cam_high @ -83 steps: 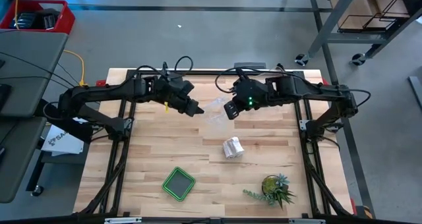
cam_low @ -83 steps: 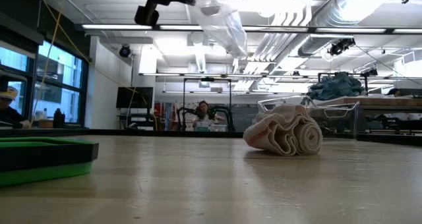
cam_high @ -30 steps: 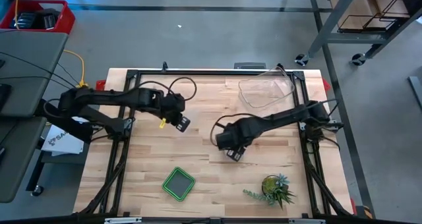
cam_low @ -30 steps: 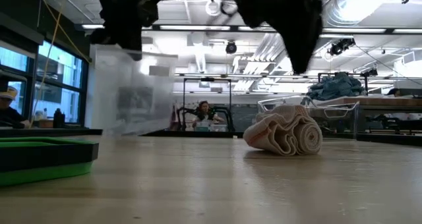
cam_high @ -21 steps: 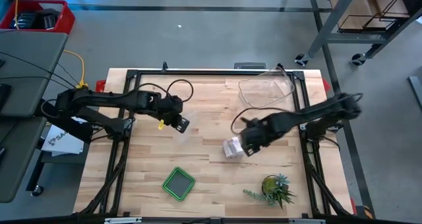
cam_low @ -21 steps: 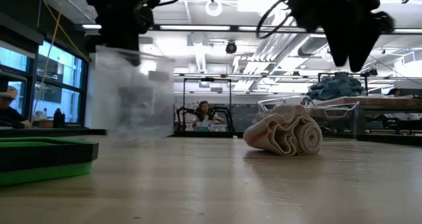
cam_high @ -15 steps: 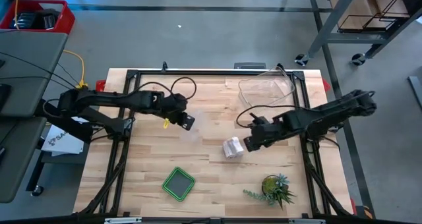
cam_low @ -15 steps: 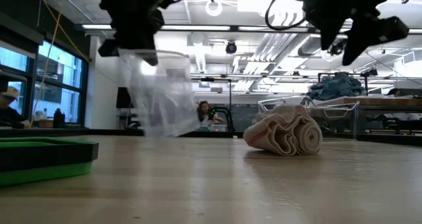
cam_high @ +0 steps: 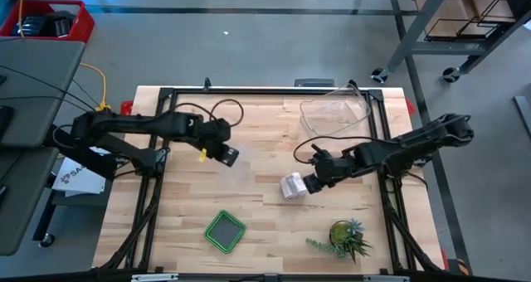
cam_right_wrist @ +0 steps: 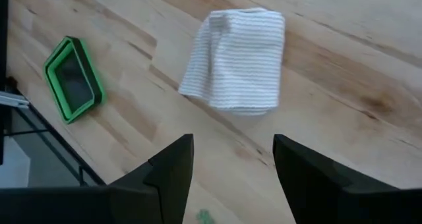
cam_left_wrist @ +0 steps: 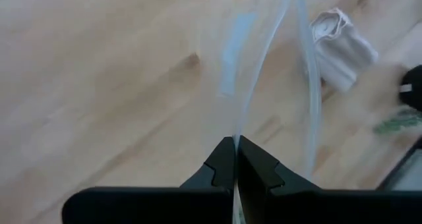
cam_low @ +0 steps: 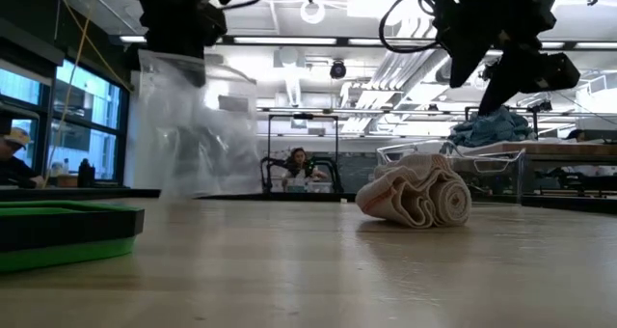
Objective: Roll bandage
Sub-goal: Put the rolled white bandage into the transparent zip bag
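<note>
White gauze, the bandage (cam_high: 292,186) lies as a loose, crumpled roll on the wooden table (cam_high: 182,207), a little right of its middle. In the low view it (cam_low: 415,194) rests flat on the boards with its folds showing at the near end. The right gripper (cam_high: 313,182) hovers just beside it on the right, above the wood, fingers partly open and holding nothing; its wrist view looks down on the roll (cam_right_wrist: 236,59) between the two dark fingers (cam_right_wrist: 168,168). A green tray (cam_high: 225,231) sits nearer the front edge, a small potted plant (cam_high: 346,236) at the front right, and a clear plastic tub (cam_high: 332,115) at the back right. Well apart on the left, the left gripper (cam_high: 230,156) has its fingers pressed together on the top edge of a clear plastic bag (cam_low: 188,135), which hangs down to the table.
</note>
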{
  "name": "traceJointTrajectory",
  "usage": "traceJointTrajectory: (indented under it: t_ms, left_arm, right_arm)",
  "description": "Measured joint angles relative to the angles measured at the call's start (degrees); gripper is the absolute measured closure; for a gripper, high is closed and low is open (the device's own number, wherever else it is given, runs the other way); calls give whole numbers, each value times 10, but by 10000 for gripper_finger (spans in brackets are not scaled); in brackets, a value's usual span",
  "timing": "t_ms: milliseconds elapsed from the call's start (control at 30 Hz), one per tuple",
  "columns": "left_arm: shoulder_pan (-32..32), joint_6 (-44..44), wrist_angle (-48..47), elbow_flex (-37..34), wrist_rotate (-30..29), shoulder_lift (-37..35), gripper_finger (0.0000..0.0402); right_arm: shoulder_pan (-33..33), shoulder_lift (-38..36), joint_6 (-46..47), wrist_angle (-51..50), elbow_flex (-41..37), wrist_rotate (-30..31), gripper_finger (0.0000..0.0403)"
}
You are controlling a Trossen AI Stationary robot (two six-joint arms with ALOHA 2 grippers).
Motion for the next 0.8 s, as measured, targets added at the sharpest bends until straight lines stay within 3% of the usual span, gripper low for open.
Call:
traceJointTrajectory:
  t_ms: [167, 333, 567, 700, 800]
  left_arm:
    - [-1, 18, -13, 8, -19, 20, 401]
    - [-1, 20, 39, 8, -40, 81, 401]
    - [-1, 11, 145, 8, -15, 145, 401]
    - [-1, -4, 151, 7, -6, 142, 401]
    - [-2, -18, 190, 7, 9, 122, 401]
  right_arm:
    - [-14, 0, -20, 19, -2, 1, 203]
    - [-36, 0, -33, 121, -2, 18, 203]
    - [-75, 29, 29, 247, -2, 19, 203]
    - [-85, 73, 64, 290, -2, -10, 203]
    - [-90, 105, 72, 379, -2, -28, 203]
